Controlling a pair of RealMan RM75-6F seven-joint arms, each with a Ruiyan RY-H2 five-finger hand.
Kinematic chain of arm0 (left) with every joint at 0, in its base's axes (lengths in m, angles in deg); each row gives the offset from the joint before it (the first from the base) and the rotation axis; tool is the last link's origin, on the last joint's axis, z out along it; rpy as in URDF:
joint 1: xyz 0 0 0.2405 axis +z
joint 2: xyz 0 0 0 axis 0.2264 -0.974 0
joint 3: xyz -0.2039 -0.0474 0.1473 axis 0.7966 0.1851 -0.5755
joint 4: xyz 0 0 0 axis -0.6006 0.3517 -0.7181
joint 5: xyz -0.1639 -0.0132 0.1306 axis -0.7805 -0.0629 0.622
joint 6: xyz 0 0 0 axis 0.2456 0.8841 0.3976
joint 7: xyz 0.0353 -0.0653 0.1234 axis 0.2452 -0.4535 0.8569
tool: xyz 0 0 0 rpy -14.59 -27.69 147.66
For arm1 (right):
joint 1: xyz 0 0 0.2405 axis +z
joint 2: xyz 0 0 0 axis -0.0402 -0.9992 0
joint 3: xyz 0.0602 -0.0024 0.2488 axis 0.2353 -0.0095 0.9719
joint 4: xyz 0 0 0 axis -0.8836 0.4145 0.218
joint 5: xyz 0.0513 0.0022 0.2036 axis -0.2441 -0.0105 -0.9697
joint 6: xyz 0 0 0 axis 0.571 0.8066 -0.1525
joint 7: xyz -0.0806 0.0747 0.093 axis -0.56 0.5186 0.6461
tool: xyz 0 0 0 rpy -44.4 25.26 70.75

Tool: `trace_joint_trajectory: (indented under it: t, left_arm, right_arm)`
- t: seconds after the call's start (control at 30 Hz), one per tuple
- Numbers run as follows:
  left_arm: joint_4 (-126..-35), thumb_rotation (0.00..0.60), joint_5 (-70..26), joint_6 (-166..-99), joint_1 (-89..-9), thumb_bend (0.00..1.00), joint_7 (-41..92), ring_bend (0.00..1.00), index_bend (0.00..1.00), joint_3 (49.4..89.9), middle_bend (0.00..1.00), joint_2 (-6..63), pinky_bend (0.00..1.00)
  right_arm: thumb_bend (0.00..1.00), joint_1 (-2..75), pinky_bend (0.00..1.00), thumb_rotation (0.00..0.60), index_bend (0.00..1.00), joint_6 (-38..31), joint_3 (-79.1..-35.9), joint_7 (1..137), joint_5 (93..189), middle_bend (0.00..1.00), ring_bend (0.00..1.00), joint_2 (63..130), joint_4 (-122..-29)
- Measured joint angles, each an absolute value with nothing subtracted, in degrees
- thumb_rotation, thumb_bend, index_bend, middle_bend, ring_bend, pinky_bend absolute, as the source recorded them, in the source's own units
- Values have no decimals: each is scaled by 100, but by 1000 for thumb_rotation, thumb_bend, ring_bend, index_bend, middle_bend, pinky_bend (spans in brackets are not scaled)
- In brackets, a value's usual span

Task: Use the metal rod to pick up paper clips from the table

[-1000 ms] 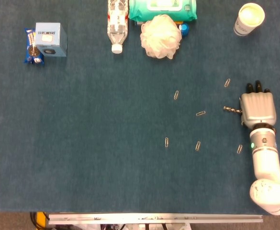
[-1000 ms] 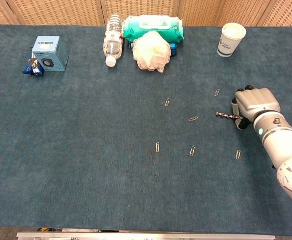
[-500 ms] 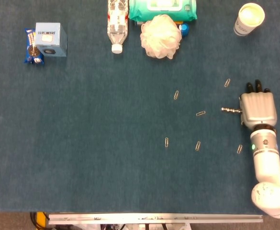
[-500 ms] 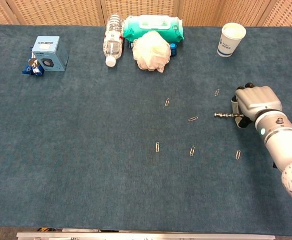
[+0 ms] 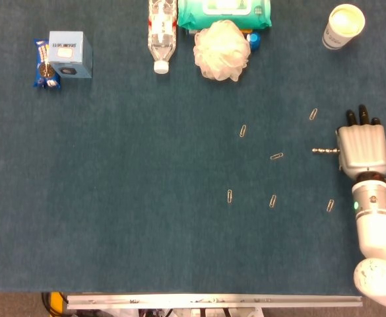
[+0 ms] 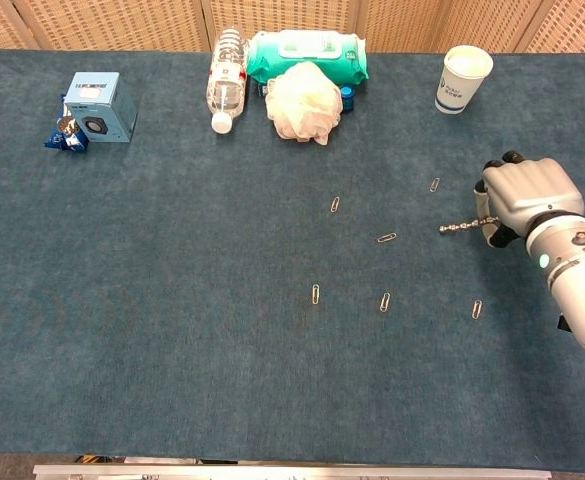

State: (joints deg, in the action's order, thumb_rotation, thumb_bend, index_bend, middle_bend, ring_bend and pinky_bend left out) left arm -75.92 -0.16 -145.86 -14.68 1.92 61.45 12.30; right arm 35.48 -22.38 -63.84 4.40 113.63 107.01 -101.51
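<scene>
My right hand (image 5: 361, 147) (image 6: 525, 196) grips a short metal rod (image 5: 324, 151) (image 6: 464, 227) at the right side of the table, its free tip pointing left. Several paper clips lie on the blue cloth: one just up-left of the hand (image 5: 313, 113) (image 6: 434, 185), one left of the rod tip (image 5: 276, 156) (image 6: 385, 238), one below the hand (image 5: 330, 205) (image 6: 476, 309), and others further left (image 5: 243, 131) (image 5: 272, 201) (image 5: 229, 195). The rod tip touches none of them. My left hand is not visible in either view.
Along the far edge stand a paper cup (image 5: 343, 26), a green wipes pack (image 5: 224, 10), a white bath pouf (image 5: 221, 50) and a lying water bottle (image 5: 161, 32). A blue box (image 5: 67, 54) with a small packet sits far left.
My right hand has shifted a little to the right and lifted slightly with the rod, drawing the tip away from the clip to its left. The clips have not moved.
</scene>
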Motion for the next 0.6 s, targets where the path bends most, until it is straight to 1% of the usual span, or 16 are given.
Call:
trace_joint_trajectory:
  t: [0.23, 0.6]
  left_arm:
    - [-7618, 600, -13, -14601, -1468, 142, 225, 534, 573, 6151, 562, 1221, 738]
    - [-7643, 600, -31, -14604, -1458, 142, 238, 535, 573, 6157, 562, 1203, 738]
  right_arm:
    - [388, 3582, 239, 600, 621, -2240, -6327, 418, 11433, 178, 51, 10654, -10187]
    - [388, 3741, 239, 600, 620, -2154, -6087, 376, 11416, 178, 51, 10568, -10155]
